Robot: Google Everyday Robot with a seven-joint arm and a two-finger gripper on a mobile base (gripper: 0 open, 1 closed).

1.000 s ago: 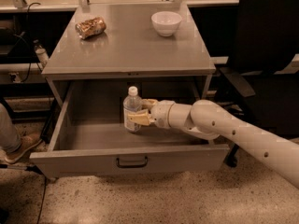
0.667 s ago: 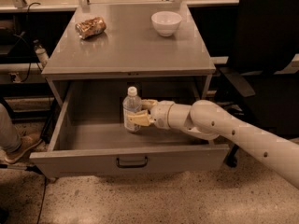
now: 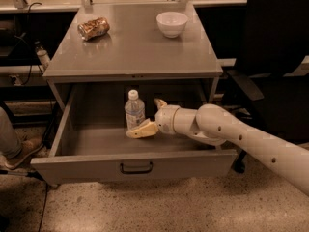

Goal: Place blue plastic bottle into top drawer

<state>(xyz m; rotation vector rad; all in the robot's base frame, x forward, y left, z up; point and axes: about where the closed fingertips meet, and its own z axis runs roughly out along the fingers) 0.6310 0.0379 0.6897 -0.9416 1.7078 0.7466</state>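
The blue plastic bottle [image 3: 134, 111], clear with a white cap and a pale label, stands upright on the floor of the top drawer [image 3: 135, 166], which is pulled fully out. My gripper [image 3: 144, 117] is inside the drawer just right of the bottle and is open. Its near finger [image 3: 142, 130] lies low by the bottle's base, and its far finger [image 3: 160, 103] points up behind and to the right. Neither finger clamps the bottle. The white arm reaches in from the lower right.
On the grey cabinet top [image 3: 135, 52] lie a brown-gold can [image 3: 93, 28] on its side at the back left and a white bowl [image 3: 172, 23] at the back right. A black office chair [image 3: 275, 57] stands to the right. Someone's shoe [image 3: 19, 151] shows at the left.
The fingers, closed around the bottle before, have spread apart and let it go. The bottle stands on the drawer floor, and the arm has hardly moved.
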